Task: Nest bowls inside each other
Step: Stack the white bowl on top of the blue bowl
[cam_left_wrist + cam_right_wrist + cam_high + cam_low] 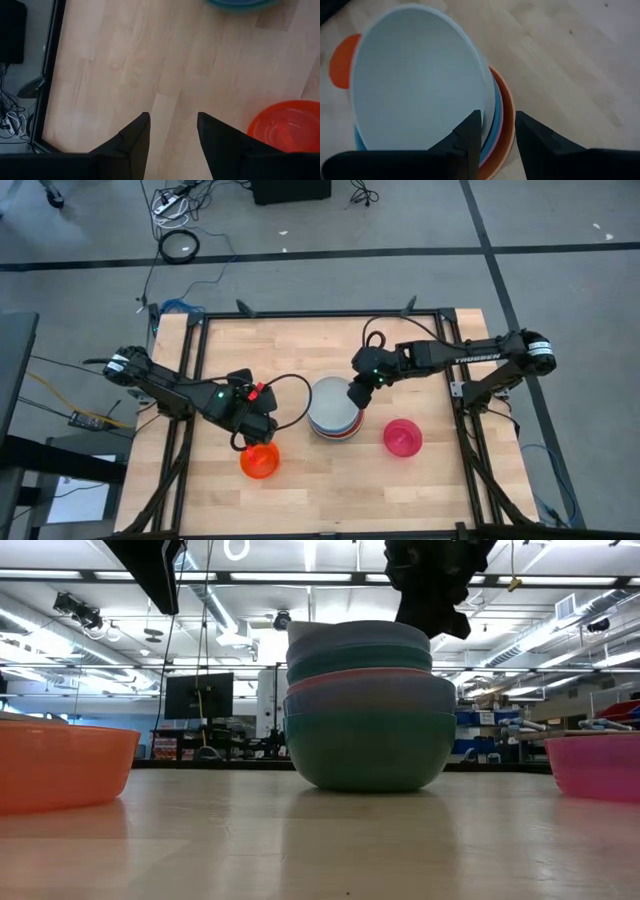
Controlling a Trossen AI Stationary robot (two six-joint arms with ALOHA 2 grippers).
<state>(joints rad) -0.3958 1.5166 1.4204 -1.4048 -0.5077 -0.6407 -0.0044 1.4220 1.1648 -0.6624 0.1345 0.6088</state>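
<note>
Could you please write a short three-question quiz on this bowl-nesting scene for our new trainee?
1. True or false: the magenta bowl is already nested in the stack of bowls.
2. Which hand is over the stack's rim: A) left hand, B) right hand?
3. What colour is the loose bowl beside the left hand?

Key: 1. False, it sits alone on the table. 2. B. 3. Red-orange.

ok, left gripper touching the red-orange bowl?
Apart. In the left wrist view the left gripper hangs open over bare table, with wood visible between its fingers and the red-orange bowl.
</note>
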